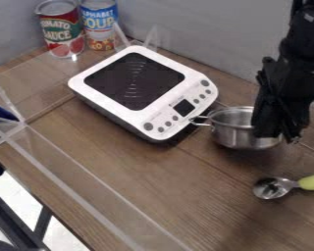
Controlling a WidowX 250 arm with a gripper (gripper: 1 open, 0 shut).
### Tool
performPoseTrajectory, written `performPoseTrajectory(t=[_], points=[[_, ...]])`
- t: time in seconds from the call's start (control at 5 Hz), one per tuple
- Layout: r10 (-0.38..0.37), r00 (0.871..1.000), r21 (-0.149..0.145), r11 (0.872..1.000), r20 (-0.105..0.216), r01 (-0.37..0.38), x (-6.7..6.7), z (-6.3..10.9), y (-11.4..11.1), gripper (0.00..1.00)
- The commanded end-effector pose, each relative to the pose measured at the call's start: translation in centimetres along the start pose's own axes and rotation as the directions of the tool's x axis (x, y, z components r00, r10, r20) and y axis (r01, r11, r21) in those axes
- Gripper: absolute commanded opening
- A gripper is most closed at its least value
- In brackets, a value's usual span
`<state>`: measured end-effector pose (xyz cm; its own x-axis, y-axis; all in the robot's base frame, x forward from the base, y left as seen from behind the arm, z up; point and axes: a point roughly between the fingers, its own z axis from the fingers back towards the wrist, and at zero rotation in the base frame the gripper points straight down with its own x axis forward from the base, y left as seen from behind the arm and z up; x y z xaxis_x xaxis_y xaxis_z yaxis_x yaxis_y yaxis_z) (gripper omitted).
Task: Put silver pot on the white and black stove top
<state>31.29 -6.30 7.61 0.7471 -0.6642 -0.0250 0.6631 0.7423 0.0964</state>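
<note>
I see my arm hanging straight down at right, gripper clamped on the silver pot's right rim, pot just beside the stove top.

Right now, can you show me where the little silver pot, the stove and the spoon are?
silver pot (230,130): camera view, on its inner wall left of the arm.
stove (130,77): camera view, on the middle of its black glass top.
spoon (271,187): camera view, on its metal bowl.

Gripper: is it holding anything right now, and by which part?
The gripper appears to hold the silver pot by its right rim; the pot looks slightly lifted, though the fingers hide the contact.
</note>
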Motion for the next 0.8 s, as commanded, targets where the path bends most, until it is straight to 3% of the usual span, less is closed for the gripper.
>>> performPoseTrajectory(t=[0.0, 0.6], points=[[0.009, 0.997, 0.059, 0.998, 0.071, -0.013, 0.2, 2.3, 1.8, 1.0], [-0.096, 0.993, 0.036, 0.995, 0.071, 0.094, 0.7, -0.8, 0.2, 1.0]])
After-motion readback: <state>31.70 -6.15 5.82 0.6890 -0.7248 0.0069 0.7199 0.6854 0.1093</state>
